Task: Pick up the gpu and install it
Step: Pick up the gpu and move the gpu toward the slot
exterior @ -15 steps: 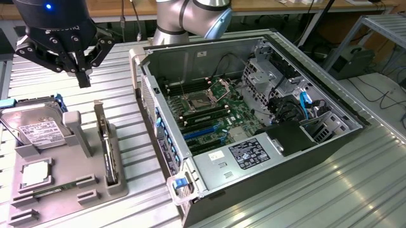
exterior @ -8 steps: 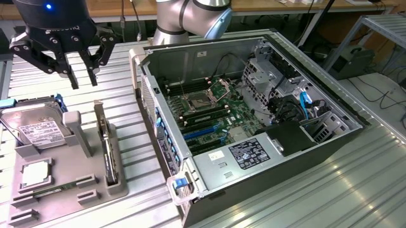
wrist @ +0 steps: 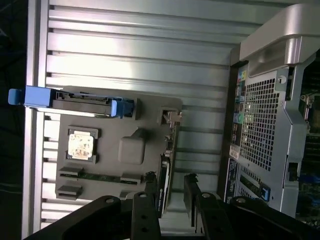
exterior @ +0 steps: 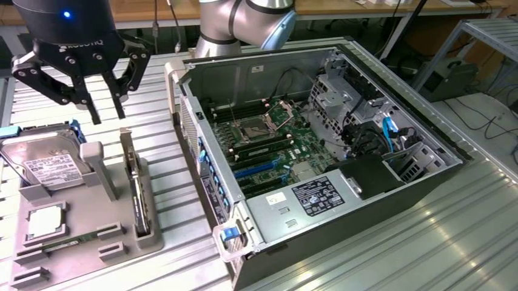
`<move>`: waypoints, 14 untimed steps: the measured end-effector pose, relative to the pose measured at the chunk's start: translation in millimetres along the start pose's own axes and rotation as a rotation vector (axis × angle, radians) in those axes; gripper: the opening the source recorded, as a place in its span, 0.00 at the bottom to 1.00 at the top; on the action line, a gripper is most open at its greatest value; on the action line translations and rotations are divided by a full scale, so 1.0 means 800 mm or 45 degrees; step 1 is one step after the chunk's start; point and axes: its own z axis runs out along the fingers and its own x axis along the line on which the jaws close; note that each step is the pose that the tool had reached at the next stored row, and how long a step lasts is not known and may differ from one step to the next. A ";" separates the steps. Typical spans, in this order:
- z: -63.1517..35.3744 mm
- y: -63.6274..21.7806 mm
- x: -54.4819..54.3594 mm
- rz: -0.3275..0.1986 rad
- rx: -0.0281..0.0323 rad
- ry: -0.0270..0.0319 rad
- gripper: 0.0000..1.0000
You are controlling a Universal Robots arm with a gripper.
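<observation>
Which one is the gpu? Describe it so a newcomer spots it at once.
Find the grey parts tray on the exterior view's left, beside the open computer case. Along the tray's edge nearest the case, the gpu stands on edge in a slot. Unlike the boxy silver hard drive with its white label, it is a thin dark card with a metal bracket.

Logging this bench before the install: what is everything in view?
gpu: one, black, on edge in the holder
hard drive: one, silver, white label, on the holder
processor chip: one, silver, in the holder
memory stick: one, green, in the holder
holder: one, grey, exterior view's left of the table
computer case: one, black and silver, open, beside the holder
table: one, silver slats, under everything
arm: one, grey, behind the case
jaws: one set, black, open, above the gpu
</observation>
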 end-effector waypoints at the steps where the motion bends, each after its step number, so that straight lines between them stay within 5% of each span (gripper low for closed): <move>1: 0.001 0.000 0.000 0.000 0.0049 0.0004 0.36; 6: 0.004 -0.005 0.000 0.000 0.0097 0.0008 0.36; 11: 0.008 -0.009 0.001 0.000 0.0125 0.0010 0.55; 14: 0.010 -0.012 0.001 0.000 0.0236 0.0018 0.62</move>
